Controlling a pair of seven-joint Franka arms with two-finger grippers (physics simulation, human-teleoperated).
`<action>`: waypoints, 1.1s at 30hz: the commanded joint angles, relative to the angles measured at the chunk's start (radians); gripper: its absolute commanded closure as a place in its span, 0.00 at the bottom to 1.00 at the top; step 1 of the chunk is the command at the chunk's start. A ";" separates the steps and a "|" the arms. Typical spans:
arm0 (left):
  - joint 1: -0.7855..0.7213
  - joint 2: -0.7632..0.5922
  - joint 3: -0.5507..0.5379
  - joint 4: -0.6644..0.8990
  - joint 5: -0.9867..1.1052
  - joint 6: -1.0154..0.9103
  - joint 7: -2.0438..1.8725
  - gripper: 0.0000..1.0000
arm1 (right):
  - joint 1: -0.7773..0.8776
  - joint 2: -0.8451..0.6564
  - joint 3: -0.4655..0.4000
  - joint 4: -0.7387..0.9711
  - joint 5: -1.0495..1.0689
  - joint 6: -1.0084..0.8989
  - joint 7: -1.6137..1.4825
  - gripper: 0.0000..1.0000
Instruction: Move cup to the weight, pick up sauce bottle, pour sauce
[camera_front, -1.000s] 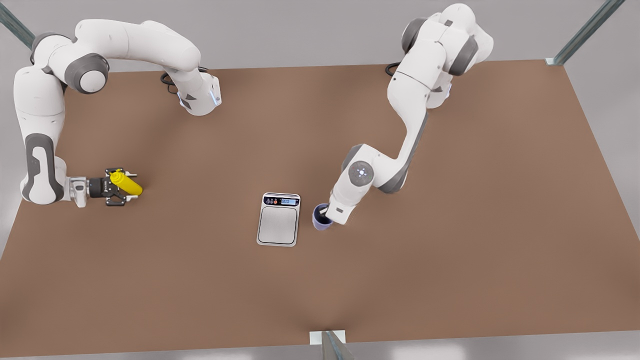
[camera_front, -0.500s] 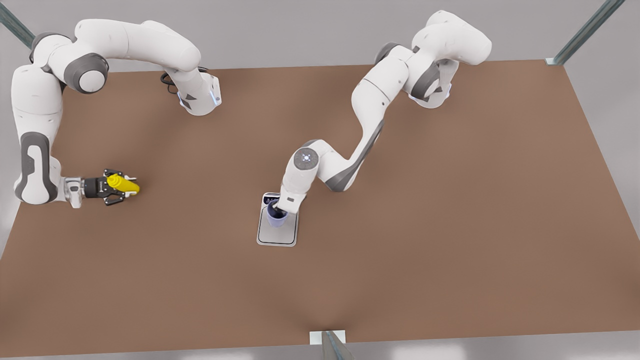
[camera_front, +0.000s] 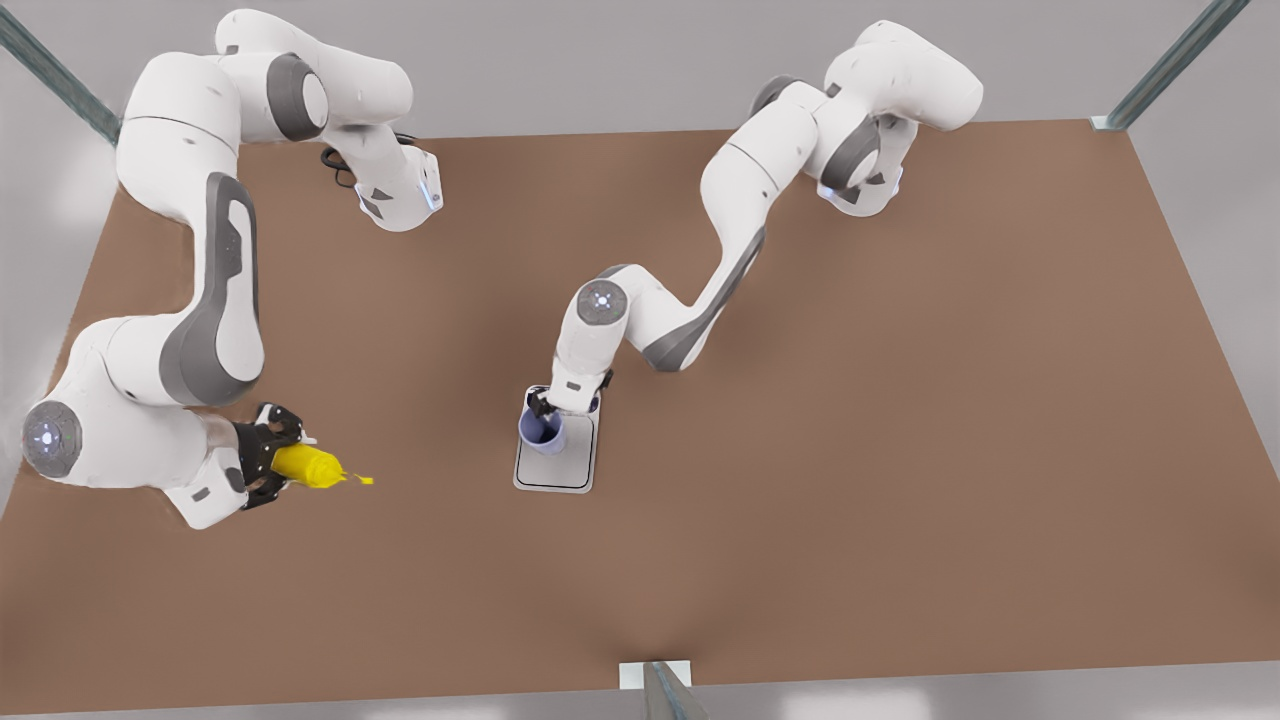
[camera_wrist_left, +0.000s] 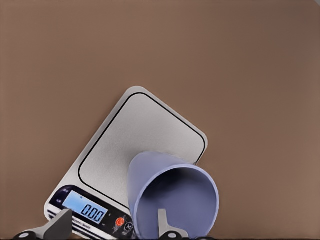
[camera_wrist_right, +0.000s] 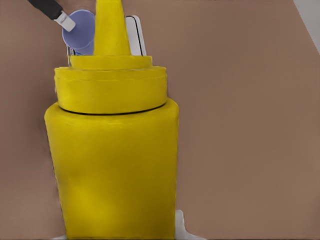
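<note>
Left hand has let go of the cup on the scale — right hand is holding the bottle, pouring still ahead.

Table: flat, plain brown top, carrying one weight lying flat near its middle, display strip toward the far edge, and two white arm bases bolted along the far edge, well apart.
</note>
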 joint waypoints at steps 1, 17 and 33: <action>0.000 -0.001 0.001 0.000 0.000 -0.005 0.000 0.00 | 0.012 0.000 -0.001 0.001 -0.010 0.004 0.027 0.46; 0.292 -0.639 0.715 -0.491 -0.216 -0.587 1.356 0.00 | 0.326 -0.339 0.008 -0.609 -0.642 0.593 0.441 0.45; 0.884 -0.855 -0.001 -0.472 0.096 -0.680 1.362 0.00 | 0.632 -0.235 0.008 -0.744 -1.295 0.205 1.083 0.45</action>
